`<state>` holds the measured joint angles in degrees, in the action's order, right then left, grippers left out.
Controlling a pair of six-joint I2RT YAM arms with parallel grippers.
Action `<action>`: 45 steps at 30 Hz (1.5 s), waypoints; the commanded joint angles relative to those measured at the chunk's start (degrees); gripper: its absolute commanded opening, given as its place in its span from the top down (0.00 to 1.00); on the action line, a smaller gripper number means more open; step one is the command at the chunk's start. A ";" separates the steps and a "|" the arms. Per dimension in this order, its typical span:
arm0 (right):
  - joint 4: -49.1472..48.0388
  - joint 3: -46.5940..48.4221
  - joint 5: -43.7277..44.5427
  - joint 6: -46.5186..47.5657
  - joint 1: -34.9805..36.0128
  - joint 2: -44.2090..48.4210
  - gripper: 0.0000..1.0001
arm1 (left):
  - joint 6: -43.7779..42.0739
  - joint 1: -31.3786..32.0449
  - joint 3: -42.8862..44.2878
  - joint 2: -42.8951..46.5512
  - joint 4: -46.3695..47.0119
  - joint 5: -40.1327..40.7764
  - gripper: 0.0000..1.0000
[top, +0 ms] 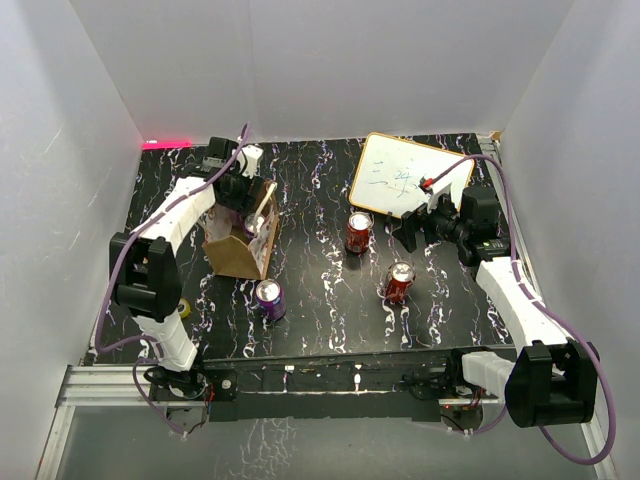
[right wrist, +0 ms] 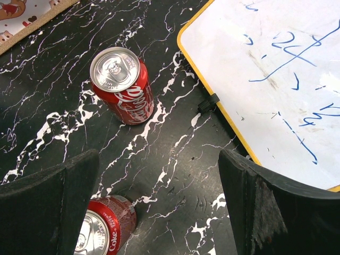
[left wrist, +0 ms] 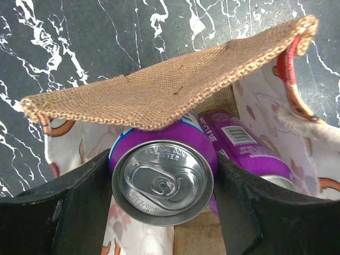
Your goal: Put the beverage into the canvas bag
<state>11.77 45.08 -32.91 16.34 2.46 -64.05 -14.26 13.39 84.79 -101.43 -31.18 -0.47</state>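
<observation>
The tan canvas bag stands at the left with its mouth open. My left gripper is above it, shut on a purple can held upright in the bag's mouth. A second purple can lies inside the bag beside it. A third purple can stands on the table in front of the bag. Two red cola cans stand mid-table. My right gripper is open and empty above the table right of them; its view shows both red cans.
A yellow-framed whiteboard lies at the back right, close to my right gripper, and fills the right wrist view's upper right. A pale loop handle hangs at the bag's right edge. A small yellow item sits by the left arm's base.
</observation>
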 commanded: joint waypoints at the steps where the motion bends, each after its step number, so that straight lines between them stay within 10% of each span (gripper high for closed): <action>1: -3.27 -0.78 -0.59 -0.43 -0.50 1.40 0.02 | 0.34 -0.19 -1.15 0.99 3.68 -0.47 0.94; 24: -3.24 -0.70 -0.94 -0.61 -0.76 1.31 0.02 | -0.58 -0.24 0.71 -1.00 3.37 2.44 0.35; 45: -3.24 -0.61 -1.27 -0.78 -0.99 1.03 0.02 | -1.13 -0.21 5.19 2.73 3.02 3.33 0.18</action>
<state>11.77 45.08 -33.21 16.12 1.78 -64.05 -14.66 13.30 86.43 -103.63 -28.91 1.74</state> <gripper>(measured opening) 0.983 0.795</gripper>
